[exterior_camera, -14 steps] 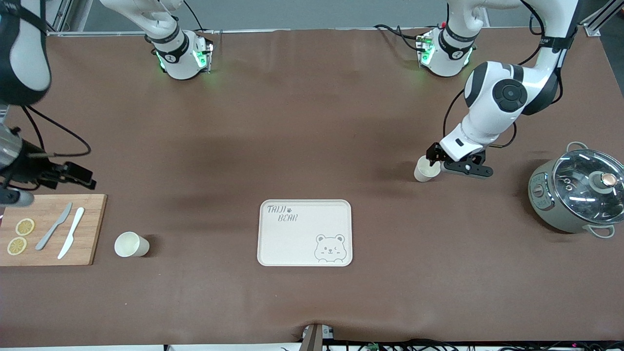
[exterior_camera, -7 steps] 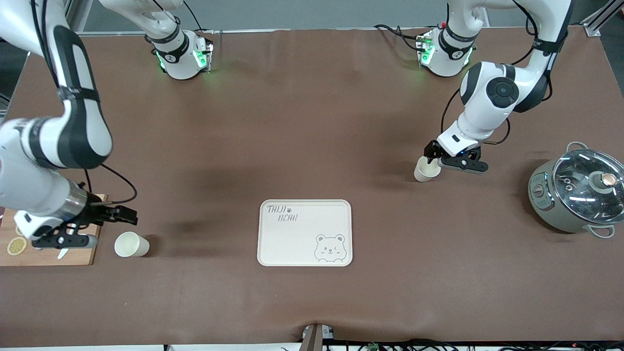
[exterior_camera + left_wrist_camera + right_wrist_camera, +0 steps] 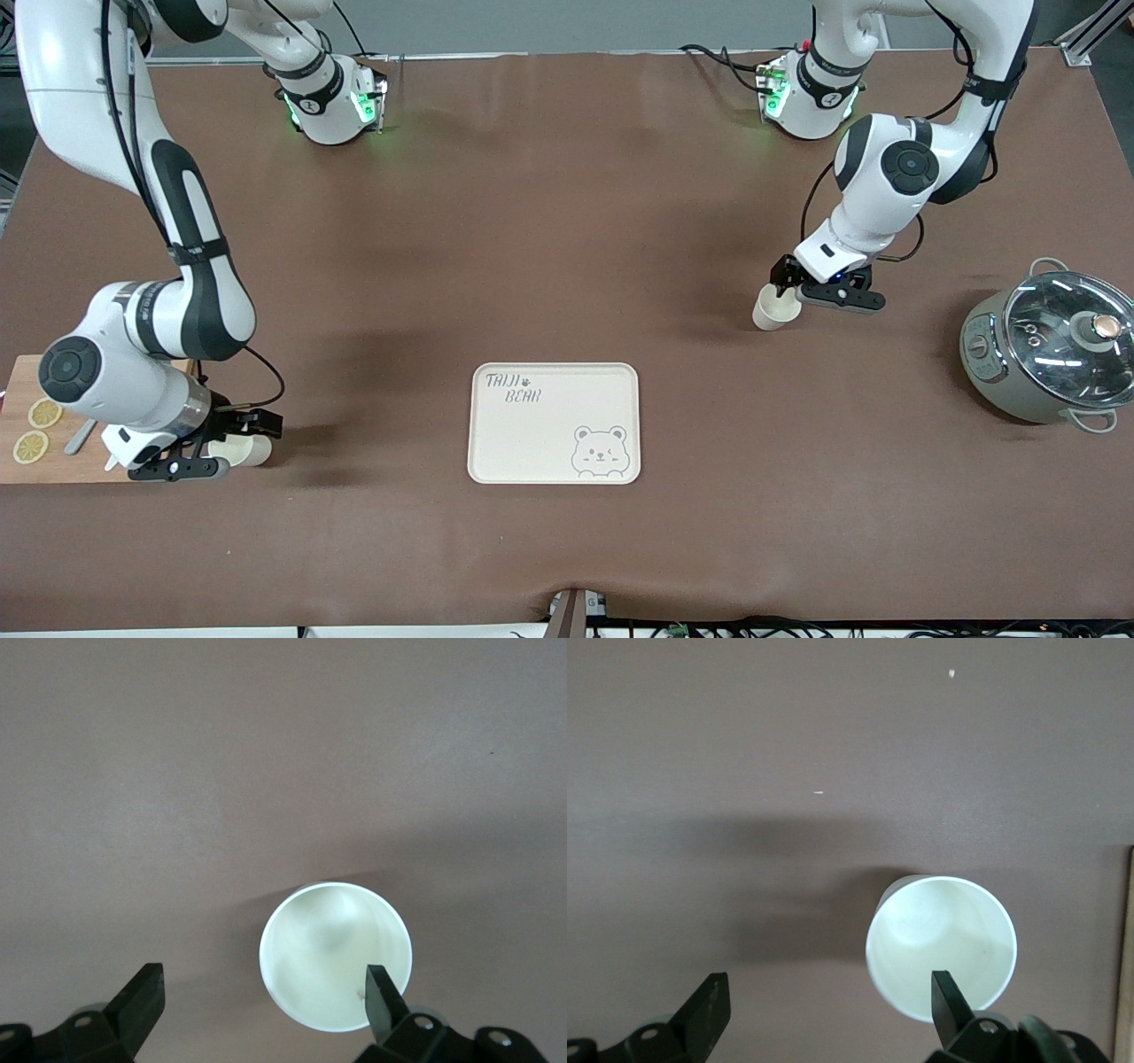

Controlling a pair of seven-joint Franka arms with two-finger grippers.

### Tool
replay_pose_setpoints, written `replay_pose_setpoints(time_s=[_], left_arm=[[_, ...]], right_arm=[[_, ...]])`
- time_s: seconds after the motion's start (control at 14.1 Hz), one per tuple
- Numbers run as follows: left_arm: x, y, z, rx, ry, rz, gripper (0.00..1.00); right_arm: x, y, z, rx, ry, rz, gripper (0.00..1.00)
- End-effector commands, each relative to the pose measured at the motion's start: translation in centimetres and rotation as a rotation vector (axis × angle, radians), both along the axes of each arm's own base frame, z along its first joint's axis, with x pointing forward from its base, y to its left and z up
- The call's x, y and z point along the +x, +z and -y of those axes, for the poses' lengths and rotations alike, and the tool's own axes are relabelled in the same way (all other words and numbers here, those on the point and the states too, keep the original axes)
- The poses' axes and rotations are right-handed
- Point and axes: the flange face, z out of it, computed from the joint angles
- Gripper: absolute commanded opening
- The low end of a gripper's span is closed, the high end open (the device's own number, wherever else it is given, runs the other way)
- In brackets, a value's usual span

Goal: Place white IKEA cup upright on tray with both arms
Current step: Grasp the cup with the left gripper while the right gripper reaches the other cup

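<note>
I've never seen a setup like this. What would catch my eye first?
Two white arms each lower an open hand onto a white cup: the left hand at one cup, the right hand at another beside the cutting board. Between them lies the bear tray.

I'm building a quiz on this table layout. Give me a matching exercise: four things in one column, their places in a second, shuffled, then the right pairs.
Things:
1. tray
2. pot
3. lemon slices
4. left gripper

Places:
A. on the cutting board
B. at a white cup's rim
C. mid-table, nearest the front camera
D. at the left arm's end of the table

Pairs: 1-C, 2-D, 3-A, 4-B
</note>
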Motion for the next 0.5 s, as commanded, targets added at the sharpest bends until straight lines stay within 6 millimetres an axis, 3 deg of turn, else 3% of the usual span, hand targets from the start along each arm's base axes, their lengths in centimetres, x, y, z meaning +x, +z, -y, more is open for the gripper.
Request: replay_pose_setpoints(time_s=[0.0, 0.21, 0.43], left_arm=[[-0.4, -2.0, -0.1, -0.011, -0.003, 0.024, 1.00], [-1.1, -4.2, -1.4, -0.016, -0.006, 0.051, 1.00], [-1.2, -5.0, -2.5, -0.014, -0.019, 0.058, 1.00]], right_arm=[[0.6, -1.8, 1.2, -0.009, 0.004, -0.004, 1.00], [0.5, -3.7, 1.6, -0.014, 0.033, -0.021, 1.00], [0.8, -4.3, 1.5, -0.016, 0.069, -0.022, 0.64]])
